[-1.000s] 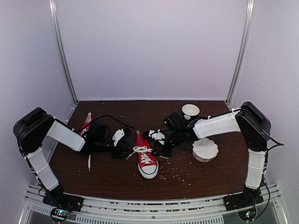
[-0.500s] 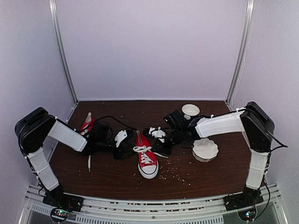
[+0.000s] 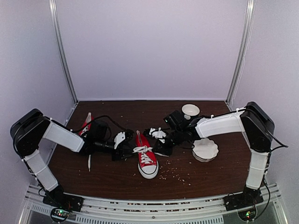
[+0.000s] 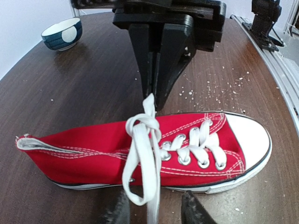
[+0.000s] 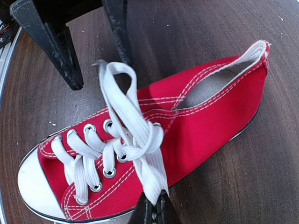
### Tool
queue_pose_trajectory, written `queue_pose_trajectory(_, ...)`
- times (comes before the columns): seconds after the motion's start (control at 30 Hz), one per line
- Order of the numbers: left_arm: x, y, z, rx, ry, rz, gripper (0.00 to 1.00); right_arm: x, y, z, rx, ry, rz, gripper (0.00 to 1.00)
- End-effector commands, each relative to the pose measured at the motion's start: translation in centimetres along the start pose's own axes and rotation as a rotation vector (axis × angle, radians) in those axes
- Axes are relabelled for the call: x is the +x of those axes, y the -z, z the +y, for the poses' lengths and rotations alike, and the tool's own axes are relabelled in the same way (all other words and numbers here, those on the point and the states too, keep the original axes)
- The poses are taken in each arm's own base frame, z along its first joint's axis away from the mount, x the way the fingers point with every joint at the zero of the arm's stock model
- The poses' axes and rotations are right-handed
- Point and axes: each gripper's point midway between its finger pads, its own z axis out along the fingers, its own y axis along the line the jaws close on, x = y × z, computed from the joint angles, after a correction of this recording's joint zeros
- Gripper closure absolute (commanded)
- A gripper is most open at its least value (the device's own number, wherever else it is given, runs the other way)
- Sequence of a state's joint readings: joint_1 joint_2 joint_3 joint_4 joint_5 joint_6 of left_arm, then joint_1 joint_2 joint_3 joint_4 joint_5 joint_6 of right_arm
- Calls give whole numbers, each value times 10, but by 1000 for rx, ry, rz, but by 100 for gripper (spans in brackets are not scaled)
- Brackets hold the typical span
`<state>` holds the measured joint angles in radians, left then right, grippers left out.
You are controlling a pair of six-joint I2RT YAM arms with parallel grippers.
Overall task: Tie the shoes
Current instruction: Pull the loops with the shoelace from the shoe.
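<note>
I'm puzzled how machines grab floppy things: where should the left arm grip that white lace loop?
Probably the hanging end of the lace loop, draped over the red shoe. Come from the side it hangs on, opposite the right gripper, shut on lace there. The lace is flat, so the open fingers of the left gripper should straddle it and press its faces.

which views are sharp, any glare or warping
top external: even soft light, no glare, the centre shoe small and soft; left wrist: shoe sharp, table edge bowed, faint sheen on the wood; right wrist: laces crisp, bottom edge blurred
</note>
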<state>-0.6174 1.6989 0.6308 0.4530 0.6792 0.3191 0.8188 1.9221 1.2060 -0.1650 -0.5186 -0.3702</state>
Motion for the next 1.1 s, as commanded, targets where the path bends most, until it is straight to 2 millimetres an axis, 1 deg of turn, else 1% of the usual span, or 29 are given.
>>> queue_pose_trajectory(0.0,-13,2,-8,49,-61,-30,68,-6,10,1,19,13,-9,97)
queue_pose_trajectory(0.1,-19,1,1,27,-52,-33,77,-5,11,2,21,15,-8,97)
queue_pose_trajectory(0.17,-21,1,8,6,-45,-31,77,-4,11,2,21,14,-9,97)
queue_pose_trajectory(0.3,-25,4,26,-66,-18,-38,75,-3,10,2,19,13,-8,97)
queue_pose_trajectory(0.43,-17,-2,47,-138,34,28,79,-3,10,3,15,15,-7,97)
queue_pose_trajectory(0.5,-12,-5,46,-119,36,47,77,-4,11,3,16,17,-8,97)
queue_pose_trajectory(0.6,-12,-6,36,-67,18,40,69,-4,11,2,19,19,-5,97)
queue_pose_trajectory(0.67,-13,-7,34,-52,9,40,65,-4,10,2,18,19,-4,97)
queue_pose_trajectory(0.83,-1,-9,31,-23,-5,91,55,-5,11,2,19,18,-5,98)
queue_pose_trajectory(0.93,2,-12,36,-41,3,103,56,-6,12,2,19,19,-7,98)
queue_pose_trajectory(1.07,-1,-15,44,-73,19,95,66,-7,12,3,15,16,-8,100)
